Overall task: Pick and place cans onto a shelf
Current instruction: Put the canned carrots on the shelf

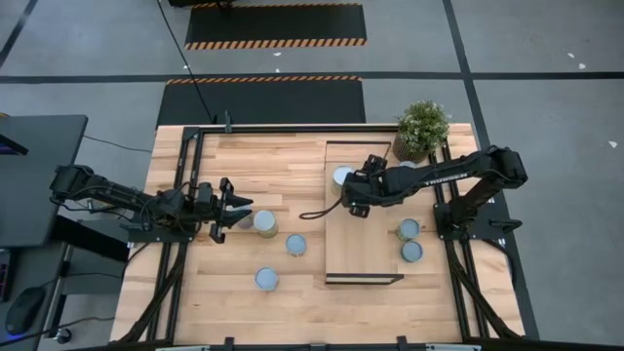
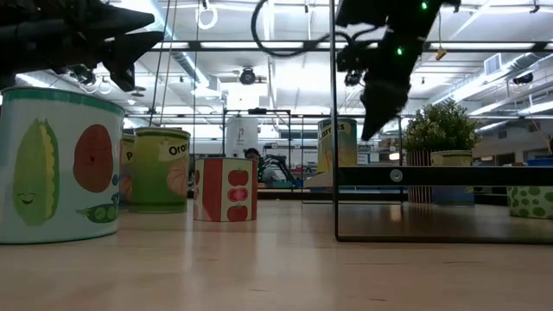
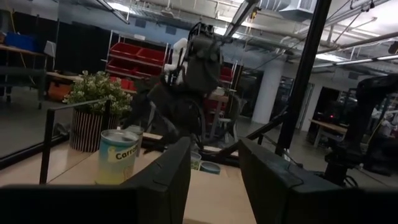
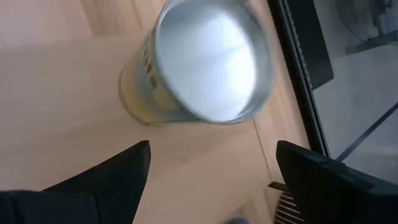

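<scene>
One can [image 1: 342, 176] stands upright on the shelf [image 1: 363, 249] near its far left corner; it also shows in the low view [image 2: 339, 142], the left wrist view [image 3: 118, 155] and the right wrist view [image 4: 211, 56]. My right gripper [image 1: 353, 195] hovers open just beside and above this can, its fingers [image 4: 118, 180] apart and clear of it. Four cans [image 1: 264, 223], [image 1: 295, 244], [image 1: 266, 280] stand on the table left of the shelf. My left gripper [image 1: 239, 210] is open and empty, raised above the table [image 2: 121, 47] beside the nearest can.
Three more cans [image 1: 409, 230], [image 1: 412, 252] stand on the table right of the shelf. A potted green plant [image 1: 422, 127] stands at the far right corner. The shelf's thin black frame [image 2: 335, 130] rises at its near end. The near half of the shelf board is bare.
</scene>
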`<state>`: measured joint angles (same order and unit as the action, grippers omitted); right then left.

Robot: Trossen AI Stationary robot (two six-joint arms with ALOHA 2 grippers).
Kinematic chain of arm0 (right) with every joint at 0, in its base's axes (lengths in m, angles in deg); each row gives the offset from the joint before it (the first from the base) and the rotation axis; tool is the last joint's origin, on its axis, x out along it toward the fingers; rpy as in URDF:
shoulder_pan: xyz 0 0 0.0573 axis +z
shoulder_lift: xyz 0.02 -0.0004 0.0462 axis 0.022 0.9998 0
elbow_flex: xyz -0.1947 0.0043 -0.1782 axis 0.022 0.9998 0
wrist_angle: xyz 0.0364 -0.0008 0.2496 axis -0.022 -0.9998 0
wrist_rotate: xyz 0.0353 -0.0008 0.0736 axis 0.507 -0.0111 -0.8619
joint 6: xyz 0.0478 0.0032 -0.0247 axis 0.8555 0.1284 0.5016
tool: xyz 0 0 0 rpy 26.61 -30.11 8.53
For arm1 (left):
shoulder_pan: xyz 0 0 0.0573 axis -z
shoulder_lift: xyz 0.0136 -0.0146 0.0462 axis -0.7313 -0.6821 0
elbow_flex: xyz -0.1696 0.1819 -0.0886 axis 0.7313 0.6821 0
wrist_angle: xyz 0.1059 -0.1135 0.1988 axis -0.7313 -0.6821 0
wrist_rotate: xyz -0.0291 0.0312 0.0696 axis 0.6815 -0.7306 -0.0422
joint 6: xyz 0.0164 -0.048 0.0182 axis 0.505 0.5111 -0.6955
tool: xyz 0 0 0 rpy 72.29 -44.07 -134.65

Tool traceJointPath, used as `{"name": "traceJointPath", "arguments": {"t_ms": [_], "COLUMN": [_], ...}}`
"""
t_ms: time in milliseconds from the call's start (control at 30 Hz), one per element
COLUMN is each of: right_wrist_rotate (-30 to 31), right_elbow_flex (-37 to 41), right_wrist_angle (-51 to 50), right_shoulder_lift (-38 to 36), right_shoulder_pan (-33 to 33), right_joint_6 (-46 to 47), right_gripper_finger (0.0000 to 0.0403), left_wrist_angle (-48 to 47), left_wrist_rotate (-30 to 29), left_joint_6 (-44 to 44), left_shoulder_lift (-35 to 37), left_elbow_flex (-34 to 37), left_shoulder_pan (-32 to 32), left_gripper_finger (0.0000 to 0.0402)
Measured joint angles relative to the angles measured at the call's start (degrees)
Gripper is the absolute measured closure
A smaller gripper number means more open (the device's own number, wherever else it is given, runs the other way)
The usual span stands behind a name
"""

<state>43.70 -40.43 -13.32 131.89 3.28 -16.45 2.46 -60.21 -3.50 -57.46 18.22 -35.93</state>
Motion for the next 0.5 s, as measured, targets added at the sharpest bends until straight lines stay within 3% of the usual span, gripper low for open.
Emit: {"name": "traceJointPath", "arguments": {"t_ms": [100,267,500], "right_wrist_rotate": [-0.5,-1.1,5.5], "right_elbow_flex": [-3.1,-4.4,-0.7], "right_wrist_angle": [-5.4,-6.2,-3.8], "right_shoulder_lift": [0.0,0.0,0.0], "right_shoulder_pan": [0.2,2.5,8.6], "right_joint_6": [0.3,-3.8,-10.9], "right_gripper_finger": [0.0047,0.0047,0.0047], "left_wrist_angle": [-0.1,0.1,0.0], "left_wrist_rotate": [0.0,0.0,0.0], "left_joint_6": [-0.2,-0.1,0.1], "left_shoulder_lift": [0.0,0.0,0.0], "left_elbow_flex": [0.0,0.0,0.0], "left_shoulder_pan": [0.0,0.0,0.0], "left_gripper_finger": [0.026,0.026,0.026]}}
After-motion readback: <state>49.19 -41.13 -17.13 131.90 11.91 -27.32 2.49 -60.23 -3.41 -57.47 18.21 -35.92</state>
